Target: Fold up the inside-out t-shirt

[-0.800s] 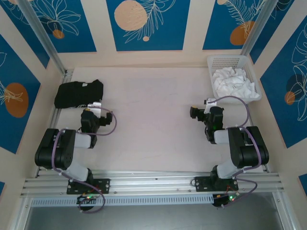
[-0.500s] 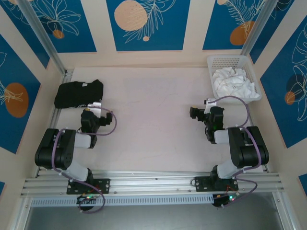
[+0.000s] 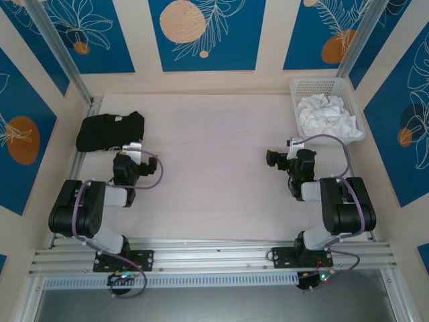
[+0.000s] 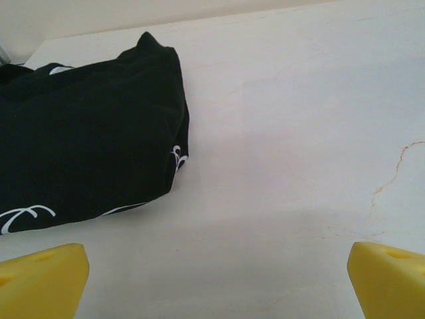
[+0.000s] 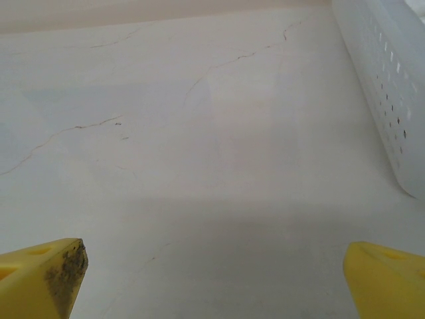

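Awaiting pickup, judged as the first step: left gripper (image 4: 216, 286) and right gripper (image 5: 212, 279) stand fully open, empty. The inside-out t-shirt (image 3: 325, 115) lies bunched in the basket (image 3: 318, 82), ahead-right of the right gripper; next move probably requires reaching in and pinching fabric

Open table (image 3: 214, 154) mid-way; black garment (image 3: 107, 131) blocks far left, basket (image 3: 319, 81) far right

This looks like a robot test cell in a lab, not a home. Two black jointed robot arms, the left arm (image 3: 87, 211) and the right arm (image 3: 342, 208), are bolted to a silver aluminium rail (image 3: 214, 253) at 6 o'clock of the pale, crack-veined desk (image 3: 214, 168). A slanted aluminium post (image 3: 60, 54) and blue wall panels printed with white leaves and orange discs (image 3: 228, 54) box it in from 9 through 3 o'clock.
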